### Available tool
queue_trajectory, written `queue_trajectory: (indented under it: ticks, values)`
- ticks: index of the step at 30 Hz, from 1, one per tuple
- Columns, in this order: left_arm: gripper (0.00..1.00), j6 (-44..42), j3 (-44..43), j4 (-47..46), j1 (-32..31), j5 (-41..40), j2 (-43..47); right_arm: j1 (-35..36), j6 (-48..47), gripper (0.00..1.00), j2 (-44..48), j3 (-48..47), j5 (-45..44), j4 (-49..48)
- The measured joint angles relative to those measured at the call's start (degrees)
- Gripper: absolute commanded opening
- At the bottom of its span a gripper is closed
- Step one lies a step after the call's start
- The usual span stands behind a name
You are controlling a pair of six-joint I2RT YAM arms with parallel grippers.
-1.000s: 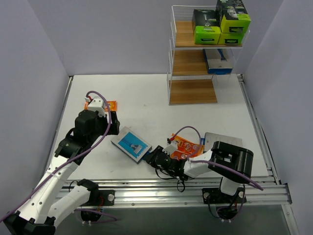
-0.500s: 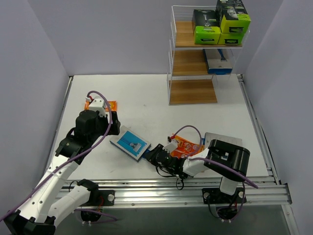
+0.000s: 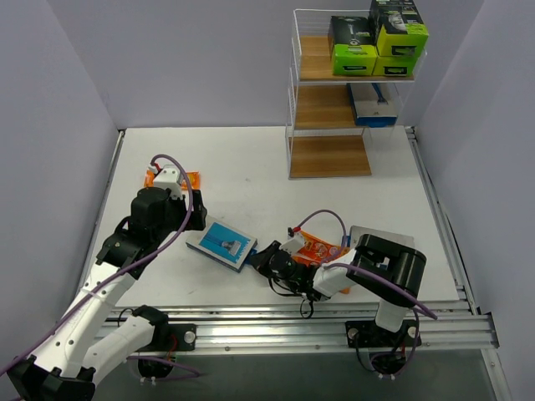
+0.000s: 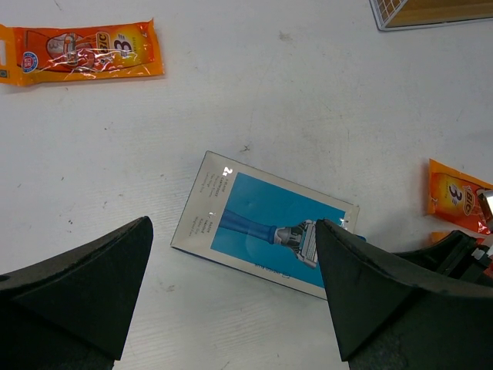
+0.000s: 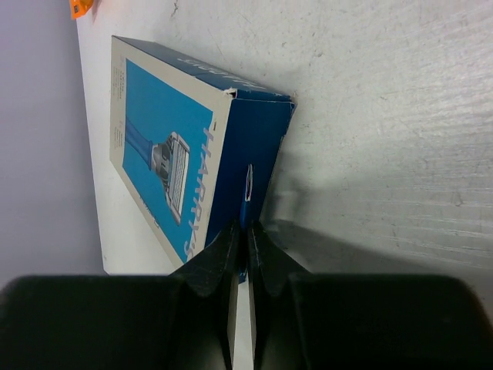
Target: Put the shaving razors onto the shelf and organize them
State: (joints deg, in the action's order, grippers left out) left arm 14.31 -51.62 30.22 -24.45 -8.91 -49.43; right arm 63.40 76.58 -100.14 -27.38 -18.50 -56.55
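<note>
Right jaws pressed together at blue razor box point(image 5: 163, 142) corner, left jaws spread wide above.

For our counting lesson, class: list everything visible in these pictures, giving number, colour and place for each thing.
shelf: one, light wood and white wire, table's far right.
black-and-lime boxes: at least three, shelf's top tier.
blue shelved pack: one, middle tier.
blue razor pack: one, flat on the table, near middle.
orange packets: one far left, at least one by the right arm.
grey card: one, partly under the right arm.
table: one, white.
left gripper: black, open above the blue razor pack.
right gripper: black, shut, tips at that pack's end.
</note>
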Motion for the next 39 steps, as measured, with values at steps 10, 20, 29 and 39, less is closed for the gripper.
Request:
queue_trajectory:
  ticks: [10, 20, 29, 39]
  values:
    - [0.96, 0.00, -0.02, 0.00, -0.02, 0.00, -0.22, -0.11, -2.73, 0.00, 1.20, -0.04, 0.17, 0.15]
    - [0.96, 0.00, 0.00, 0.00, 0.00, 0.00, -0.31, -1.33, -7.78, 0.00, 13.40, -0.02, 0.81, 4.11]
    - [0.96, -0.02, 0.00, 0.00, -0.02, -0.07, -0.24, -4.42, -13.90, 0.00, 24.41, 0.24, 3.06, 6.78]
    - [0.96, 0.00, -0.02, 0.00, -0.22, -0.07, 0.07, -5.75, -20.24, 0.00, 31.30, 0.33, 4.39, 11.54]
